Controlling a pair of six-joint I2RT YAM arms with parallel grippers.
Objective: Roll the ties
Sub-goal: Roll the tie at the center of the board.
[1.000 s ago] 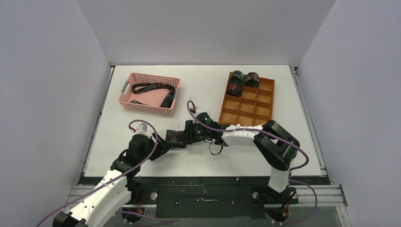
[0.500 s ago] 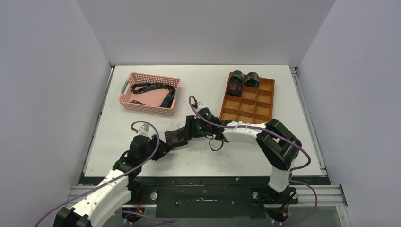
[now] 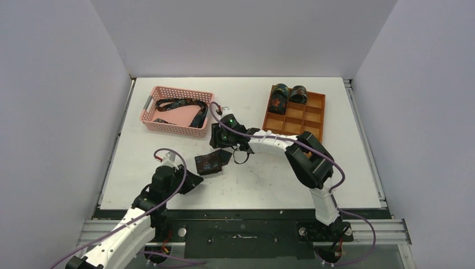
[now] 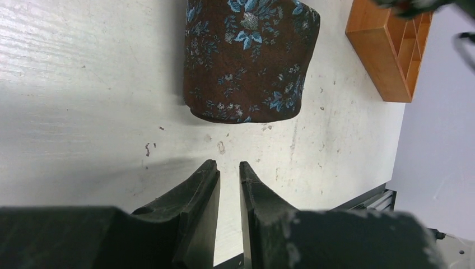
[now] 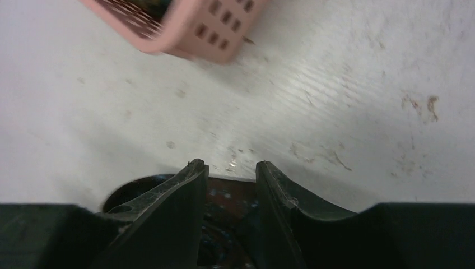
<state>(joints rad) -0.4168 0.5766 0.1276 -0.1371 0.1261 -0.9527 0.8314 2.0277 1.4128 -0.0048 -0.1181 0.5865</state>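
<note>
- We see the left claw (image 4: 228,166) low over the worktop (image 4: 84,84), its fingers drawn close with only a narrow gap between them and nothing in it.
- The loose tie (image 4: 249,61), dark brown with blue flowers, lies flat on the worktop straight ahead of the left claw, near it but apart from its tips.
- Beyond that tie and to the right of the left claw sits the orange tray (image 4: 392,50).
- The fingers of the right claw (image 5: 231,165) stand apart. Dark speckled fabric shows between them down near their base, and we cannot tell whether it is clamped.
- Just ahead of the right claw and a little to its left is a corner of the pink basket (image 5: 196,28), near the tips but not touching.
- From above, another tie (image 3: 182,105) lies coiled inside the basket.
- Two rolled ties (image 3: 278,99) stand in the far compartments of the tray, well to the right of the right claw.
</note>
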